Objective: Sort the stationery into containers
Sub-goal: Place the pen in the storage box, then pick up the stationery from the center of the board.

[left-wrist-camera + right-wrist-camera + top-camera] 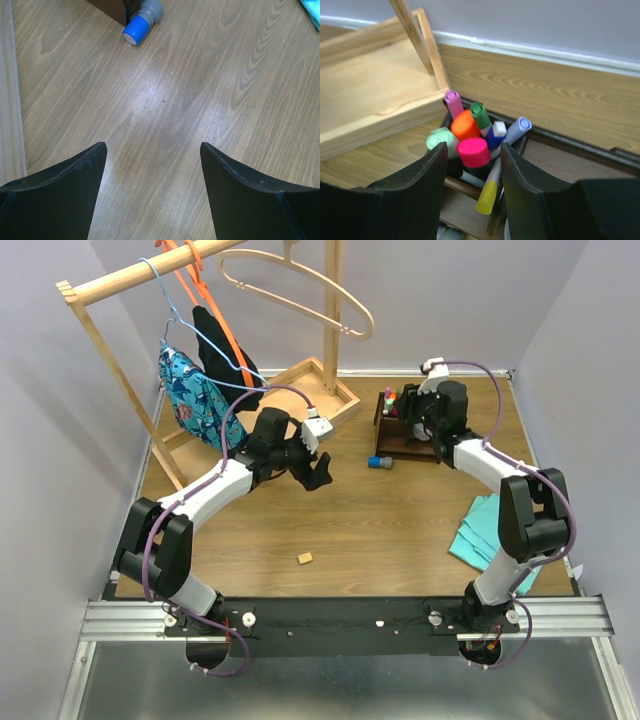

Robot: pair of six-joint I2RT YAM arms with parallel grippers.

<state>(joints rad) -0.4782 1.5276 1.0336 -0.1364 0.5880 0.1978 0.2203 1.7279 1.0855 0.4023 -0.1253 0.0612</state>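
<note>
The dark wooden organizer point(408, 443) stands at the back right. Its back compartment point(520, 145) holds several markers: pink cap point(474, 152), orange point(465, 126), green point(480, 114), mint point(440, 140), lilac point(520, 126), and a yellow-capped pen point(486, 198) leaning out. My right gripper point(472, 150) hovers just above them, open, jaws either side of the pink cap, gripping nothing; it also shows in the top view point(413, 412). A small grey cup with a blue end point(381, 462) lies on its side by the organizer point(141, 22). A tan eraser cube point(305, 558) lies near the front edge of the table. My left gripper point(318, 472) is open and empty over bare wood point(152, 150).
A pale wooden rack with hangers and clothes stands at the back left, its base tray point(325, 390) next to the organizer point(370, 90). A folded teal cloth point(490, 530) lies at the right. The back wall is close behind the organizer.
</note>
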